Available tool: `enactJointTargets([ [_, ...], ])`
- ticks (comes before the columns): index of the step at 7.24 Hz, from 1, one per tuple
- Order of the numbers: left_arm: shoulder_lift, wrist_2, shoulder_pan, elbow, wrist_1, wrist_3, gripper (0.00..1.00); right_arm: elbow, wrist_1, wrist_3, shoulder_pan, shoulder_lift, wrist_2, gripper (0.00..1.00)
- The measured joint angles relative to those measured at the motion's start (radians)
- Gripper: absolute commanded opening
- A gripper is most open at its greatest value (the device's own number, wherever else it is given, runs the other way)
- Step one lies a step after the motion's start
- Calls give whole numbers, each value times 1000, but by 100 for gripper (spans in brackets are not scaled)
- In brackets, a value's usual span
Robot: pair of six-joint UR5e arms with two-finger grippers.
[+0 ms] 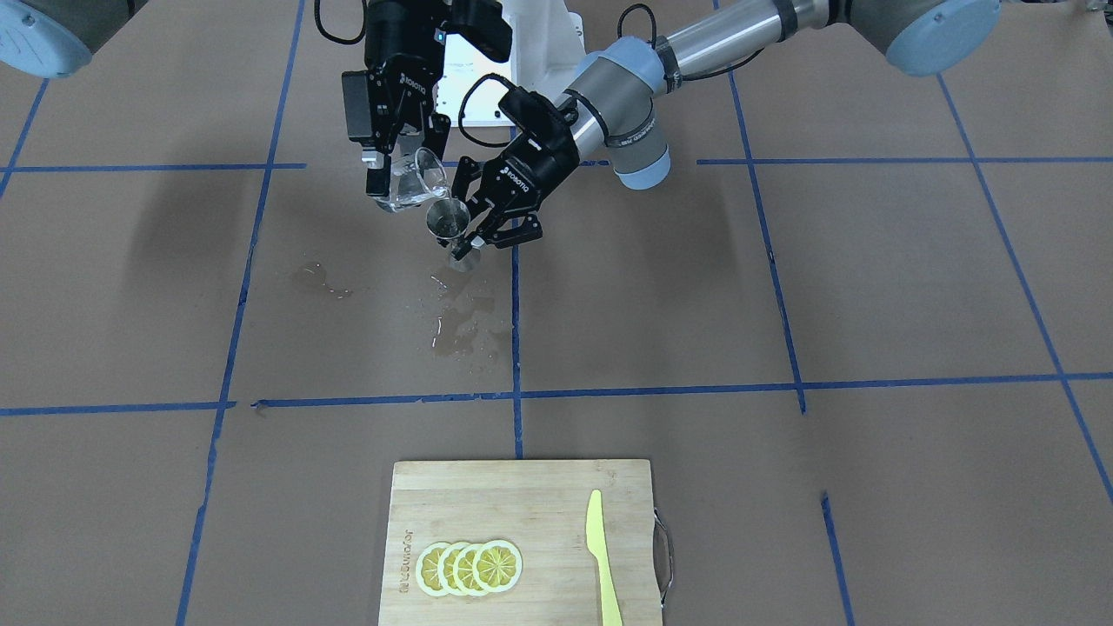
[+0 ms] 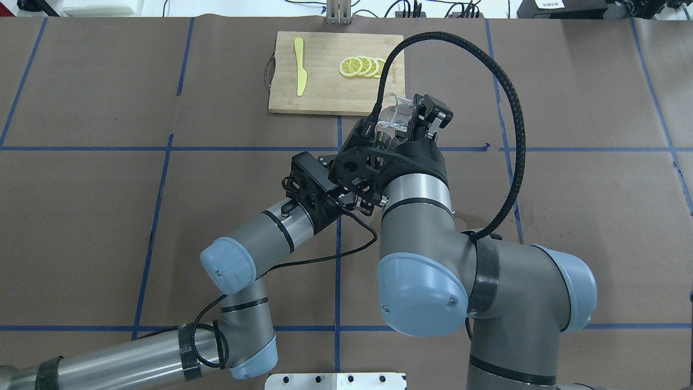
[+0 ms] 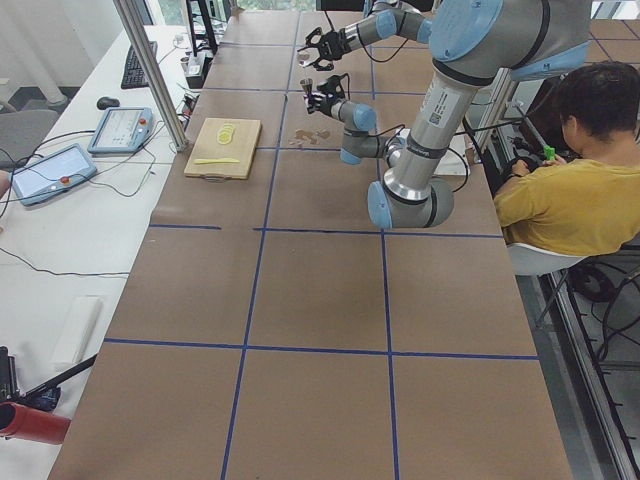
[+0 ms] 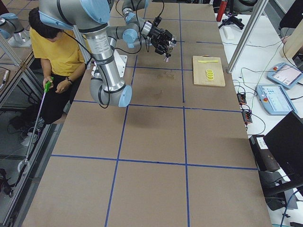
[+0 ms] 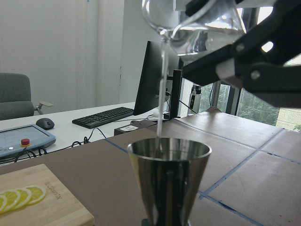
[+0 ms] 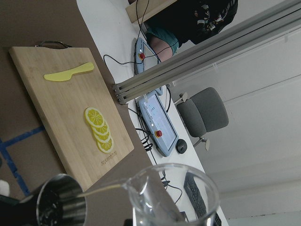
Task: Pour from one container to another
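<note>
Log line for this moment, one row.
phase: pouring | right hand: shut on glass, tilted | left hand: shut on jigger | stream: into jigger | spill: on table

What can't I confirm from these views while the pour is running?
- Fill level in the jigger: the left wrist view shows only its outer wall and the upper part of its inside, and in the right wrist view the inside is dark.
- Overhead view: the right arm's wrist largely hides the jigger.
- Side views: jigger and glass tumbler too small.
</note>
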Motion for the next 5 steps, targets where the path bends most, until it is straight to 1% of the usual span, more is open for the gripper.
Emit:
enactJointTargets([
  [3, 0, 0, 0, -2, -1, 0, 0, 26, 5, 13, -5, -8, -2, 0],
  [5, 2, 0, 0, -9, -1, 0, 0, 35, 8, 61, -9, -10, -1, 0],
])
